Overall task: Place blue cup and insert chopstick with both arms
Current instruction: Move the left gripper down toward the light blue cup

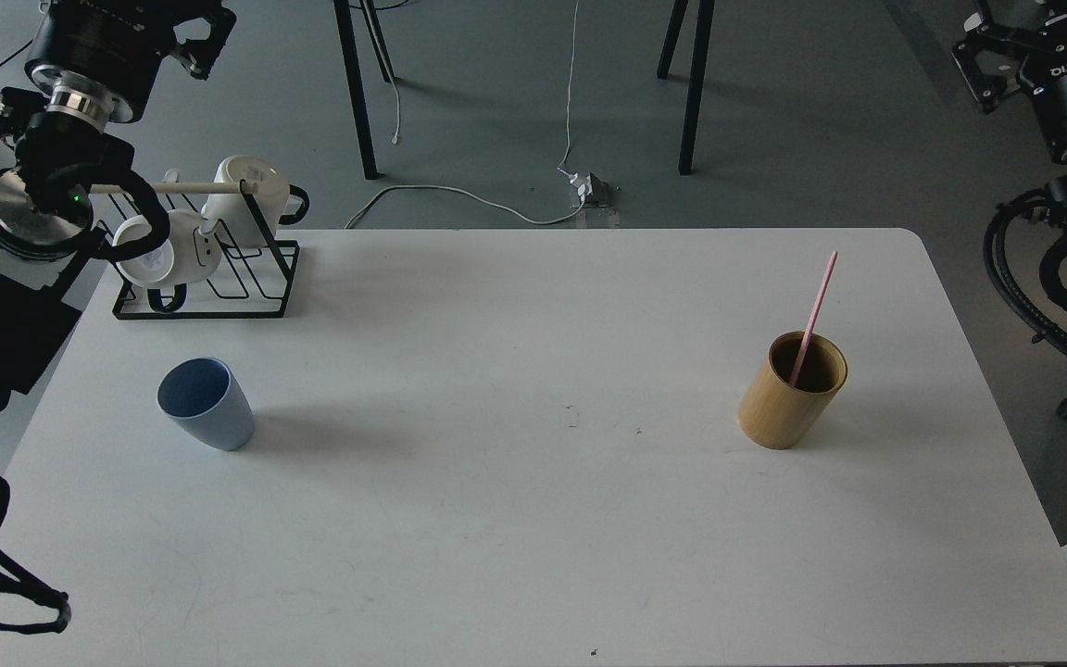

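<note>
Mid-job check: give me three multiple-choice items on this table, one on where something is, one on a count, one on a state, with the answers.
1. Where does the blue cup stand on the table?
A. On the left side, in front of the black rack
B. Inside the bamboo cup
C. At the far right edge

2. How many white mugs hang on the rack?
A. None
B. Two
C. Five

3. What is the state of the pink chopstick?
A. Lying flat on the table
B. Held by a gripper
C. Standing tilted in the bamboo cup

Answers: 1 A, the cup sits just near of the rack on the left. 2 B, one mug is at the back and one at the front. 3 C, its lower end is inside the bamboo cup and no gripper touches it.
</note>
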